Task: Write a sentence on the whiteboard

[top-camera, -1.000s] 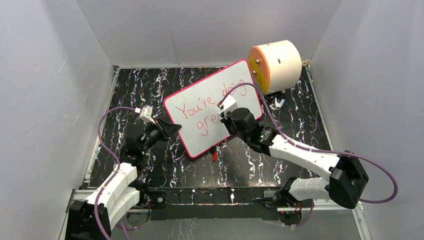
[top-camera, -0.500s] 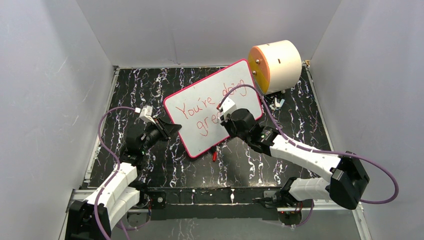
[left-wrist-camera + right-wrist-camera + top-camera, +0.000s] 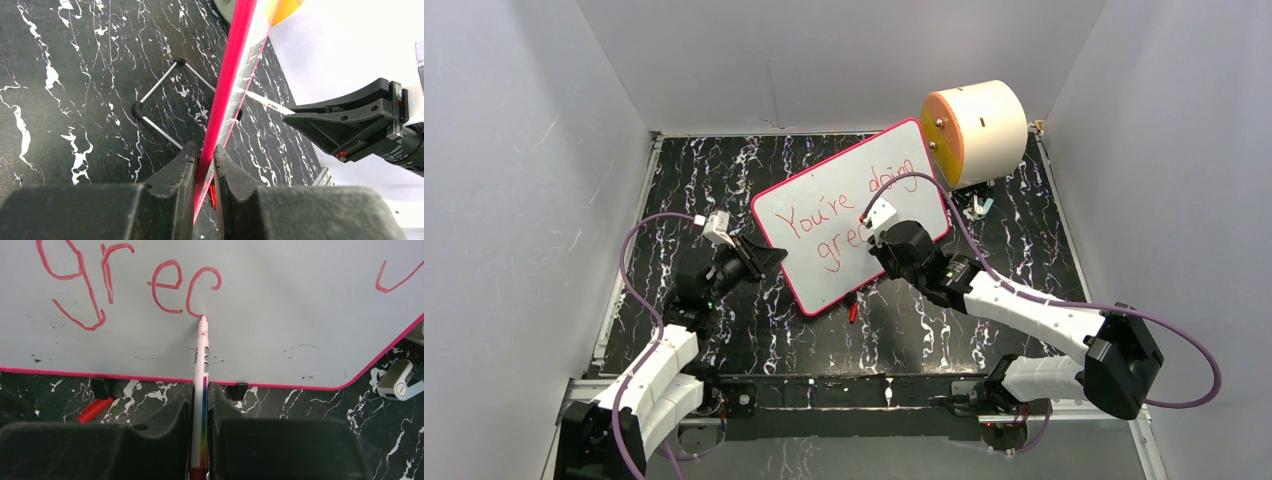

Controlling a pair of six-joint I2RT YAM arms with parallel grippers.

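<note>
Two claws work at one whiteboard [image 3: 802,275], which stands tilted on the black marbled table [image 3: 694,180], between the arms and in front of a cream cylinder [image 3: 984,125]. The left claw [image 3: 205,150] is closed on the board's left edge, pinching the pink frame. The right claw [image 3: 200,390] is clamped round a marker pen [image 3: 202,355]. The pen's tip touches the white face at the foot of the last red stroke of the sentence [image 3: 165,286], on its lower line.
</note>
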